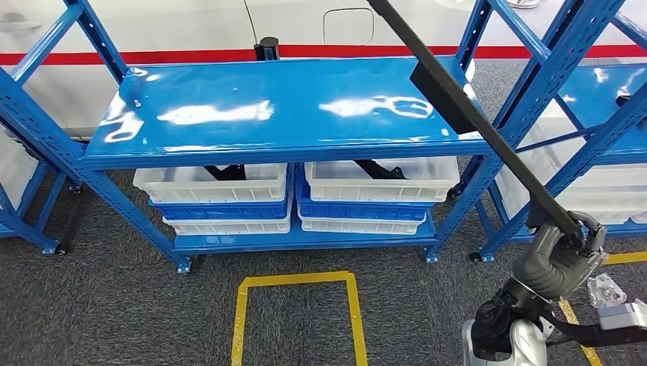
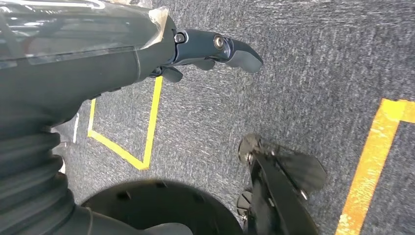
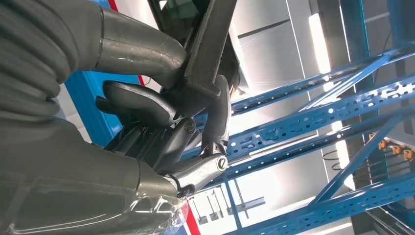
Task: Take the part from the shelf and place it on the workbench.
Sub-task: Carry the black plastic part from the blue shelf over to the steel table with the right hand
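I've got the right hand (image 1: 561,259) low at my right, wrist bent upward, its fingers wrapped around the bottom end of the part (image 1: 465,107). In the right wrist view the thumb and darker fingers (image 3: 147,103) clamp the part's (image 3: 205,54) flat black bar from both sides, so that grip is firm. The left hand (image 2: 215,51) hangs down over the grey carpet, palm holding nothing, its fingers loosely out and apart.

Straight ahead stands the blue shelf (image 1: 275,114), its glossy top board bare and shining under the lights. Under that board sit two stacks of white bins (image 1: 297,191), side by side, with blue bins between the white ones, and dark pieces poke up out of the top two. A second blue rack (image 1: 610,99) stands to the right, more white bins on its lower level. A yellow taped square (image 1: 297,305) marks the carpet in front of the shelf. Behind it all stands a white vehicle with a red stripe (image 1: 191,55).

The part itself is a long, slim black bar, matte, with a wider flat block partway up. It slants from the right hand up and to the left, crossing in front of the shelf's right post and over the right end of the top board, clear of the boards.
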### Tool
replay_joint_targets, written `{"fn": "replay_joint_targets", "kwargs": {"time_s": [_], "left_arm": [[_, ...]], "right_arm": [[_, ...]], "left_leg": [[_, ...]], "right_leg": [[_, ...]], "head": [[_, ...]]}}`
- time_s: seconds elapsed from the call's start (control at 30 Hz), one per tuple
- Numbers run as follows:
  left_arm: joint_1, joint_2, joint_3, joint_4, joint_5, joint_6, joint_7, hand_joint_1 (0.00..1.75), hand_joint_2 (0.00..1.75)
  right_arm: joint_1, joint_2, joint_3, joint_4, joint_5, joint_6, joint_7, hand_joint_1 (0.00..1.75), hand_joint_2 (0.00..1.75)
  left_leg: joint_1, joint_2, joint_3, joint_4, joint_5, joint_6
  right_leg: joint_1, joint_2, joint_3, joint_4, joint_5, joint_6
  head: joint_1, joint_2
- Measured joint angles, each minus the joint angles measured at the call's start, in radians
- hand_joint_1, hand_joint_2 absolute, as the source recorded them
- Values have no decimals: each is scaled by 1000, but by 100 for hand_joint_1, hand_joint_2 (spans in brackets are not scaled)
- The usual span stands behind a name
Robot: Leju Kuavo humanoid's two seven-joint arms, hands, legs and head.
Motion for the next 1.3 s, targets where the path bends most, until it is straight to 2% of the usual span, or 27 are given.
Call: {"fn": "replay_joint_targets", "kwargs": {"time_s": [0.07, 0.1, 0.17, 0.2, 0.27, 0.33, 0.37, 0.4, 0.43, 0.47, 0.53, 0.6, 0.67, 0.7, 0.73, 0.8, 0.83, 0.87, 0.9, 0.93, 1.0, 1.07, 1.1, 1.17, 1.2, 1.23, 1.3], "left_arm": [[-1, 0, -2, 0, -1, -2, -3, 0, 175], [-1, 0, -2, 0, -1, -3, -4, 0, 175], [0, 0, -2, 0, -2, -3, -5, 0, 175], [0, 1, -2, 0, -2, -3, -6, 0, 175], [0, 1, -3, 0, -2, -4, -6, 0, 175], [0, 1, -3, 0, -2, -6, -7, 0, 175], [1, 1, -3, 0, -2, -7, -7, 0, 175], [1, 1, -3, 0, -2, -8, -8, 0, 175], [1, 1, -3, 0, -2, -9, -8, 0, 175], [1, 1, -3, 0, -3, -9, -9, 0, 175], [1, 0, -3, 0, -3, -10, -10, 0, 175], [1, -1, -3, 0, -4, -10, -10, 0, 175], [2, -1, -3, 0, -5, -10, -10, 0, 175], [3, -1, -3, 1, -7, -10, -10, 0, 175], [3, 0, -3, 1, -8, -10, -10, 0, 175], [3, 0, -3, 1, -9, -10, -10, 0, 175], [3, 0, -3, 1, -9, -9, -10, 0, 175], [3, 0, -3, 1, -9, -9, -9, 0, 175], [3, 0, -3, 1, -8, -8, -9, 0, 175], [3, 0, -2, 1, -8, -7, -9, 0, 175], [1, 0, -2, 1, -7, -5, -8, 0, 175], [-2, -1, -2, 1, -6, -4, -8, 0, 175], [-2, -2, -2, 1, -6, -4, -8, 0, 175], [-1, -2, -2, 1, -6, -3, -8, 0, 175], [-1, -2, -2, 2, -5, -3, -8, 0, 175], [0, -2, -2, 2, -5, -3, -8, 0, 175], [0, -2, -2, 2, -5, -3, -7, 0, 175]], "right_arm": [[3, 0, -3, -3, 0, 0, -2, 175, 175], [4, 0, -4, -4, 0, 1, -3, 175, 175], [8, -1, -6, -4, 0, 2, -5, 175, 175], [10, -1, -7, -4, 0, 2, -5, 175, 175], [16, -3, -9, -4, -1, 2, -6, 175, 175], [21, -4, -10, -4, -1, 3, -8, 175, 175], [24, -5, -11, -4, -1, 4, -9, 175, 175], [26, -6, -12, -4, -1, 4, -10, 175, 175], [28, -7, -12, -4, -1, 4, -11, 175, 175], [28, -7, -13, -4, -1, 4, -12, 175, 175], [27, -8, -13, -5, -1, 4, -14, 175, 175], [28, -8, -14, -6, -1, 4, -15, 175, 175], [29, -8, -15, -7, -1, 4, -15, 175, 175], [29, -8, -15, -7, -1, 4, -15, 175, 175], [28, -8, -16, -7, -1, 4, -15, 175, 175], [28, -7, -15, -7, -2, 4, -15, 175, 175], [28, -7, -16, -7, -2, 4, -15, 175, 175], [28, -7, -16, -7, -1, 4, -15, 175, 175], [28, -6, -15, -7, -1, 4, -15, 175, 175], [28, -6, -15, -7, 0, 4, -15, 175, 175], [28, -6, -15, -8, 2, 5, -15, 175, 175], [27, -5, -14, -10, 6, 6, -15, 175, 175], [26, -5, -13, -12, 8, 6, -15, 175, 175], [27, -4, -10, -13, 10, 7, -16, 175, 175], [27, -3, -10, -13, 10, 8, -16, 175, 175], [28, -3, -10, -13, 10, 8, -16, 175, 175], [28, -3, -11, -13, 10, 8, -16, 175, 175]], "left_leg": [[-4, -5, 54, -90, -1, 2], [-9, -7, 57, -103, -3, 7], [-14, -4, 43, -108, 9, 26], [-15, -1, 36, -110, 18, 40], [-16, 4, 16, -113, 37, 62], [-20, 6, -9, -112, 55, 70], [-22, 7, -21, -111, 64, 71], [-24, 8, -32, -111, 73, 71], [-24, 8, -42, -111, 81, 70], [-25, 8, -50, -110, 89, 67], [-27, 8, -63, -108, 104, 59], [-29, 8, -69, -109, 120, 49], [-28, 7, -73, -110, 130, 38], [-26, 5, -80, -99, 114, 32], [-24, 3, -91, -70, 80, 26], [-18, 1, -127, 46, -21, 14], [-16, 0, -143, 114, -59, 9], [-13, 0, -149, 165, -74, 4], [-10, 0, -142, 186, -68, 1], [-7, 0, -116, 170, -44, -1], [1, 0, -24, 55, -4, -5], [-1, -4, 48, -57, -8, -2], [-5, -6, 60, -82, -16, 2], [-11, -6, 49, -93, -7, 22], [-13, -4, 41, -96, 2, 35], [-13, -1, 30, -99, 13, 50], [-16, 3, 4, -101, 37, 68]], "right_leg": [[3, -1, -11, 3, 12, 16], [2, -1, -15, 2, 19, 25], [0, -1, -25, 5, 23, 39], [-1, -1, -36, 20, 8, 39], [-2, 0, -75, 112, -62, 28], [-1, 1, -114, 247, -133, 22], [0, 1, -118, 288, -146, 25], [1, 1, -103, 292, -141, 31], [1, 1, -69, 257, -123, 39], [1, 1, -19, 190, -102, 44], [8, 1, 83, 36, -81, 41], [16, 2, 120, -34, -81, 30], [12, 3, 107, -36, -70, 16], [7, 2, 101, -35, -62, 7], [2, 0, 95, -36, -53, -4], [0, -2, 79, -35, -34, -17], [1, -3, 68, -33, -26, -19], [2, -3, 55, -30, -18, -17], [2, -3, 42, -26, -10, -15], [1, -3, 28, -20, -4, -11], [-1, -3, 2, -3, 5, -2], [1, -3, -16, 11, 13, 11], [2, -4, -23, 14, 19, 20], [0, -4, -33, 15, 31, 37], [-2, -4, -41, 21, 25, 41], [-3, -3, -55, 42, 2, 38], [-3, -1, -90, 141, -83, 24]], "head": [[2, 0], [3, 0], [3, 0], [5, 0], [9, 0], [11, 0], [11, 0], [11, 0], [11, 0], [11, 0], [11, 0], [9, 0], [9, 0], [8, 0], [6, 0], [2, 0], [1, 0], [1, 0], [1, 0], [1, 0], [1, 0], [3, 0], [3, 0], [4, 0], [4, 0], [6, 0], [10, 0]]}}
